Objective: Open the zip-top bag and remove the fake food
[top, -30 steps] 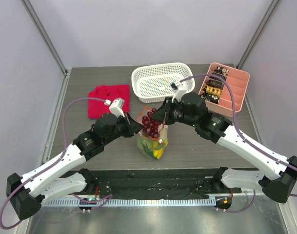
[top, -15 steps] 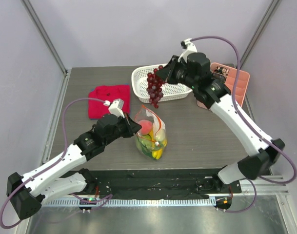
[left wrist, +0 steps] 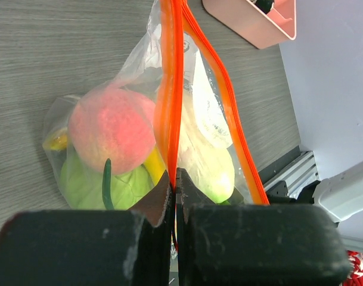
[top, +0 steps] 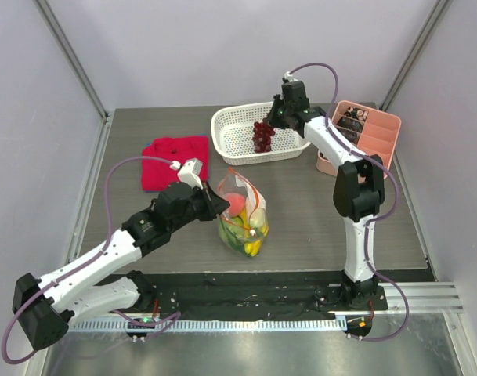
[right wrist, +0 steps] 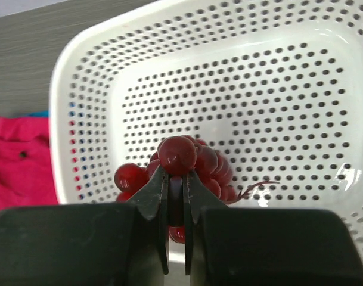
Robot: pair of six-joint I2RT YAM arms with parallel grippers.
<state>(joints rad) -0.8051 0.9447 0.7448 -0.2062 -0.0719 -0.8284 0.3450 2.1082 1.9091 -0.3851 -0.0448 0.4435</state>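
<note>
The clear zip-top bag stands in the middle of the table with its mouth open, its orange zipper strip running up from my left gripper, which is shut on that strip. Inside the bag lie a pink-red fruit, a green piece, a pale white piece and yellow banana. My right gripper is shut on a dark red grape bunch, which hangs over the white basket.
A red cloth lies at the back left. The pink divided tray with dark pieces stands at the back right beside the basket. The right arm stretches far back over the table.
My right gripper has lifted the grapes out of the bag and carried them back over the white basket, then lowered them. The left gripper keeps its hold on the zipper strip.
</note>
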